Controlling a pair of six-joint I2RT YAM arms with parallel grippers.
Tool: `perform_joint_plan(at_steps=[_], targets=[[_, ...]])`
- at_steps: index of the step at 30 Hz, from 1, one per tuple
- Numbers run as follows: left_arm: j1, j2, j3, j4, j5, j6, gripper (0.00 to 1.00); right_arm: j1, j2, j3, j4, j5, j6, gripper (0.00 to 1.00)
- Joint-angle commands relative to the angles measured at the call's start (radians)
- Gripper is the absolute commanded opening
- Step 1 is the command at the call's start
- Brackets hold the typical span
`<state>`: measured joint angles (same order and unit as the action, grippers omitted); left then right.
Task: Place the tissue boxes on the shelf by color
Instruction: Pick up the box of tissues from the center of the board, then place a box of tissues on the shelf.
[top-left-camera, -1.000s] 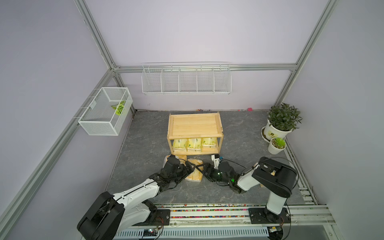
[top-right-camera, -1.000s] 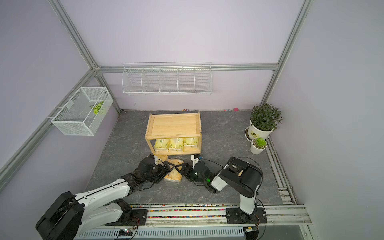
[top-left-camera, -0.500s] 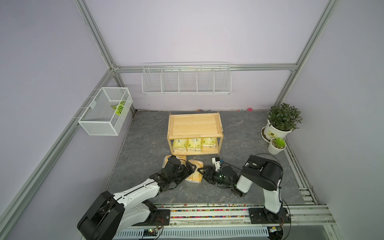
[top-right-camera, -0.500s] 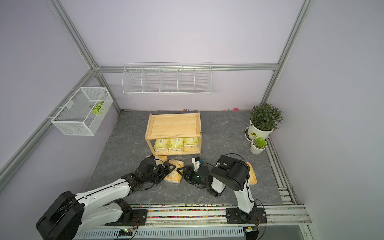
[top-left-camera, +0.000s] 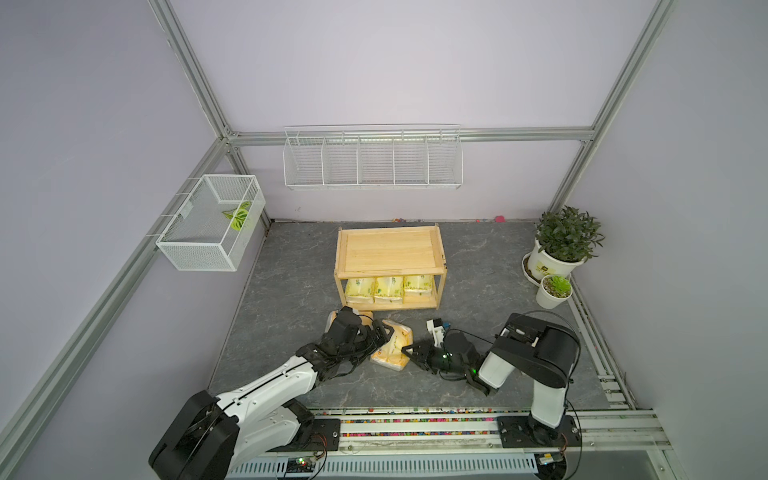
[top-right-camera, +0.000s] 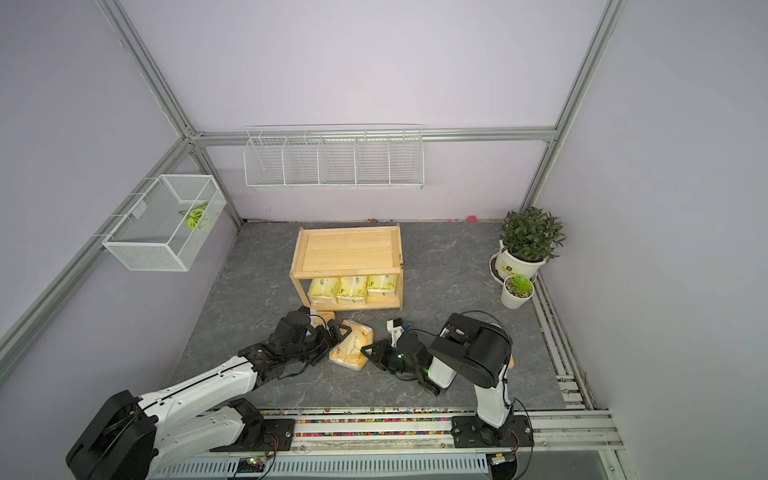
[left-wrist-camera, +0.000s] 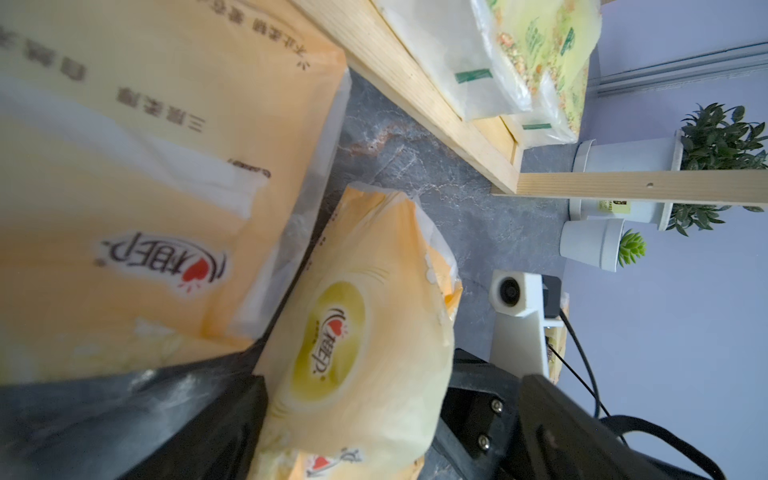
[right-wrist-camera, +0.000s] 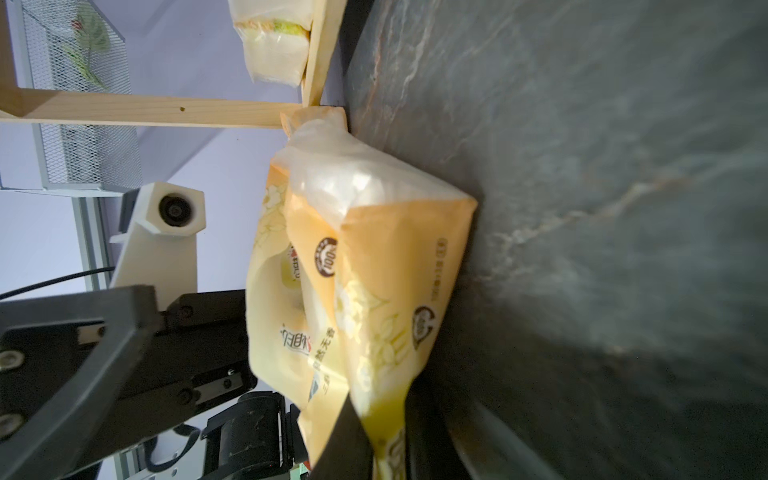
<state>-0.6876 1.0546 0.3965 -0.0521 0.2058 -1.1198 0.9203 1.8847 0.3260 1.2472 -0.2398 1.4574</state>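
The right hand (top-left-camera: 409, 354) pinches the orange tissue pack (top-left-camera: 392, 345) by one end. It looks floppy, so lift slowly.

Lilac-walled work cell with a grey marbled desk (top-left-camera: 291, 266), under soft, even light.
Plain lilac walls (top-left-camera: 415, 62) meet along aluminium frame posts (top-left-camera: 399, 134). A white wire divided rack (top-left-camera: 372, 166) hangs on the back wall, and a white mesh basket (top-left-camera: 199, 253) holding a green leaf (top-left-camera: 237, 216) hangs on a side wall. A leafy potted plant (top-left-camera: 567, 232) stands in a far corner of the desk, a small potted succulent (top-left-camera: 555, 291) just beside it.
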Motion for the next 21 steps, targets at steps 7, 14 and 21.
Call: perform_joint_plan(at_steps=[7, 14, 21], targets=[[-0.002, -0.189, 0.177, -0.272, -0.174, 0.098, 1.00, -0.010, -0.322, -0.010, -0.490, -0.033, -0.101, 0.15], [0.240, -0.243, 0.401, -0.498, -0.132, 0.238, 1.00, -0.011, -0.711, 0.186, -1.149, -0.025, -0.280, 0.15], [0.501, -0.114, 0.621, -0.594, -0.016, 0.374, 1.00, -0.034, -0.825, 0.425, -1.434, -0.095, -0.376, 0.15]])
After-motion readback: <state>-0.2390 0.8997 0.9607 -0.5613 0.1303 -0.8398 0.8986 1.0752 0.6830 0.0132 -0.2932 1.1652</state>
